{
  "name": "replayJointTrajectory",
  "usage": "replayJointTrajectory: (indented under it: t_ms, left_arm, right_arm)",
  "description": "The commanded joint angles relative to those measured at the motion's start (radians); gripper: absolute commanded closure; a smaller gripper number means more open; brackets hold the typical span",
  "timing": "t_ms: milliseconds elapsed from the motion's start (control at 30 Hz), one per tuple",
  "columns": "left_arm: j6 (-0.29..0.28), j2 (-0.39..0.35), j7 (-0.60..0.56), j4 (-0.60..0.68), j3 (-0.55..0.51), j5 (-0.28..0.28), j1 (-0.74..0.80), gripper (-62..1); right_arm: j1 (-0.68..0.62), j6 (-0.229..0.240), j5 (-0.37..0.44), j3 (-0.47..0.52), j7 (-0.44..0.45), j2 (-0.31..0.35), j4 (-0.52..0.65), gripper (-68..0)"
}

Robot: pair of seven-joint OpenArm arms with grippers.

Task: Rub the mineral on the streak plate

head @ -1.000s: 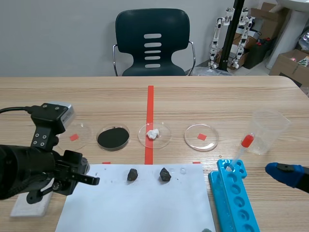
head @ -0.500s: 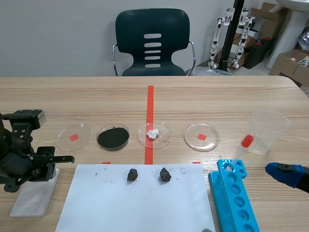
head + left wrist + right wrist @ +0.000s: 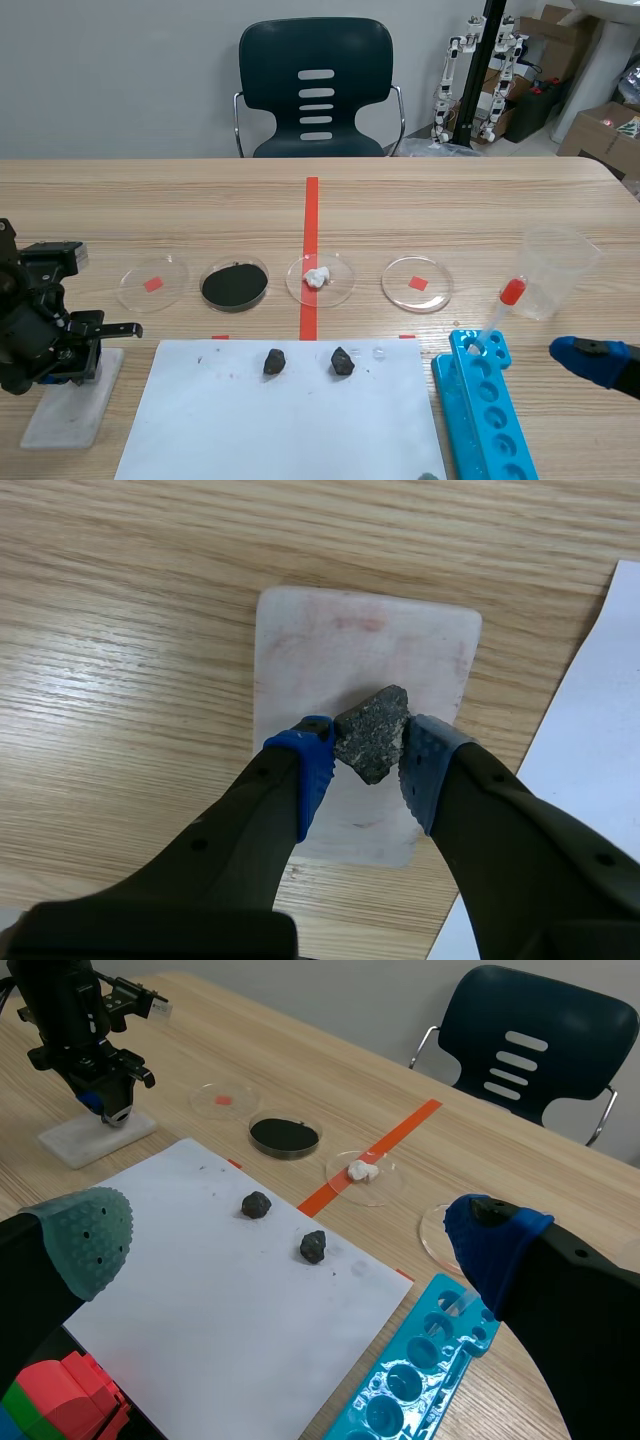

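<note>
A pale grey wall [image 3: 120, 70] is running plain behind everything, with soft, even light falling across it. A long table [image 3: 450, 200] of light wood grain is stretching the full width of the room. At its far edge a dark teal chair [image 3: 316, 85] is standing on a metal frame, with slots cut through its backrest. In the far right corner brown cardboard boxes [image 3: 590, 130] are sitting beside a black pole [image 3: 492, 60], where white jointed devices [image 3: 455, 80], possibly small mechanical arms, are hanging.
</note>
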Motion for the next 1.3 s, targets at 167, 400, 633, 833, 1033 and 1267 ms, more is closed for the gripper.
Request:
replayJointTrajectory:
  t_ms: [167, 400, 633, 833, 1033, 1267]
  left_arm:
    - [-0.005, 0.017, 0.002, -0.022, -0.006, 0.005, -0.023, -10.0]
    - [-0.005, 0.018, -0.031, -0.022, -0.006, 0.007, -0.023, -10.0]
    - [0.007, 0.018, -0.032, -0.022, -0.006, 0.076, -0.023, -10.0]
    - [0.014, 0.018, -0.028, -0.022, -0.006, 0.126, -0.023, -10.0]
    - [0.007, 0.019, -0.031, -0.022, -0.006, 0.068, -0.022, -10.0]
    - [-0.023, 0.019, -0.076, -0.022, -0.006, -0.053, -0.022, -10.0]
  right_arm:
    - [0.004, 0.000, 0.011, 0.003, 0.018, 0.005, 0.011, -67.9]
    - [0.004, 0.000, 0.011, 0.003, 0.018, 0.005, 0.011, -67.9]
    - [0.004, 0.000, 0.011, 0.003, 0.018, 0.005, 0.011, -67.9]
    - [0.004, 0.000, 0.011, 0.003, 0.018, 0.005, 0.011, -67.9]
    - [0.004, 0.000, 0.011, 0.003, 0.018, 0.005, 0.011, -67.9]
    - [0.004, 0.000, 0.011, 0.003, 0.018, 0.005, 0.011, -67.9]
